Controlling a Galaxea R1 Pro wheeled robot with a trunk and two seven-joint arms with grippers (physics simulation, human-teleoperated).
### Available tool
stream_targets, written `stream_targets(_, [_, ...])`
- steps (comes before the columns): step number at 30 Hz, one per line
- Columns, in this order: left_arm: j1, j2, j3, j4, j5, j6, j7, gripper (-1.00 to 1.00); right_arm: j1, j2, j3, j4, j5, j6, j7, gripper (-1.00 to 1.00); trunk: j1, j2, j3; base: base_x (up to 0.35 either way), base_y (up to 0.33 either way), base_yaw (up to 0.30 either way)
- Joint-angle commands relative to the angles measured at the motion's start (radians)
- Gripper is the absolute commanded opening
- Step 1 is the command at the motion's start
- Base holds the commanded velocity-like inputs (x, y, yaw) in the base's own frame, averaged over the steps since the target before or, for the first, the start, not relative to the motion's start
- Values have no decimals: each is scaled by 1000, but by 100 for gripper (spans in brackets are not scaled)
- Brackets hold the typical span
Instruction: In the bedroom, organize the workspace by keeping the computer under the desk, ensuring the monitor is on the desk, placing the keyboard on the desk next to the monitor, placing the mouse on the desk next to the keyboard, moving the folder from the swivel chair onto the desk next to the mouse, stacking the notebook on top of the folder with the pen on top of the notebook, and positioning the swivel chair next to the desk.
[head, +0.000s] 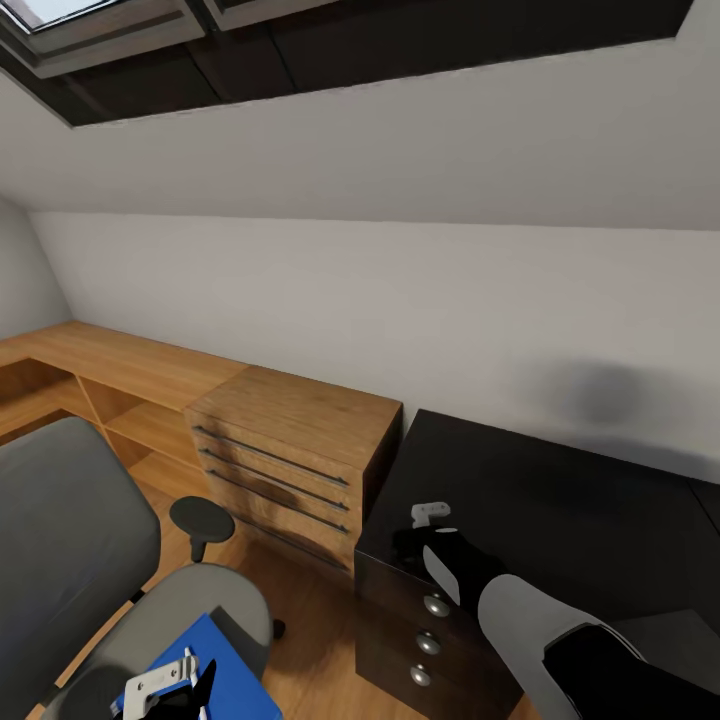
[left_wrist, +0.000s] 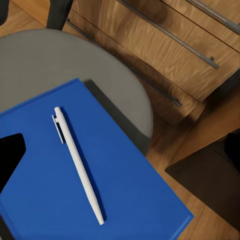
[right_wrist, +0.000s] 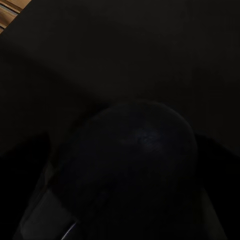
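Observation:
The grey swivel chair (head: 70, 540) stands low at the left. The blue folder (head: 225, 650) lies on its seat, and the whitish pen (left_wrist: 77, 162) rests on the folder (left_wrist: 125, 185). My left gripper (head: 190, 690) hovers just above the folder, open, with one black fingertip (left_wrist: 11, 155) at the folder's edge and clear of the pen. My right gripper (head: 425, 530) is over the near left corner of the black desk (head: 560, 500). It is shut on the dark rounded mouse (right_wrist: 135, 165), which hangs close above the desktop.
A light wooden drawer unit (head: 290, 450) with long bar handles stands between the chair and the desk, joined to a low wooden shelf (head: 110, 360) along the wall. Black drawers with round knobs (head: 430, 640) front the desk. Wooden floor (head: 310, 640) shows between chair and desk.

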Motion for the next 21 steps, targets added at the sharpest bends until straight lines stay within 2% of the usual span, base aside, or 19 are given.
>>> stream_targets(1, [0,0,-1,-2,10,5,5,100,0,0,11,0,-15,5,-5,-100,0,-1,-1,0,0,0])
stream_targets(8, [0,0,0,-1,10,3,4,100,0,0,11,0,-15,4,-4,-100,0,-1,-1,0,0,0])
stream_targets(13, [0,0,0,0,8,3,4,100,-1,0,10,0,-18,3,-5,-100,-19,34,15,0,0,0])
stream_targets(17, [0,0,-1,-1,7,4,4,100,0,-3,8,-12,-56,-1,-9,-100,-34,62,27,0,0,0])
stream_targets(20, [0,0,-1,-1,6,4,5,100,2,-5,7,-54,-61,0,-12,-100,-46,83,37,0,0,0])
stream_targets(21, [0,0,-1,-1,6,4,5,100,12,-7,6,-108,-61,2,-15,-100,-50,90,40,-29,0,0])
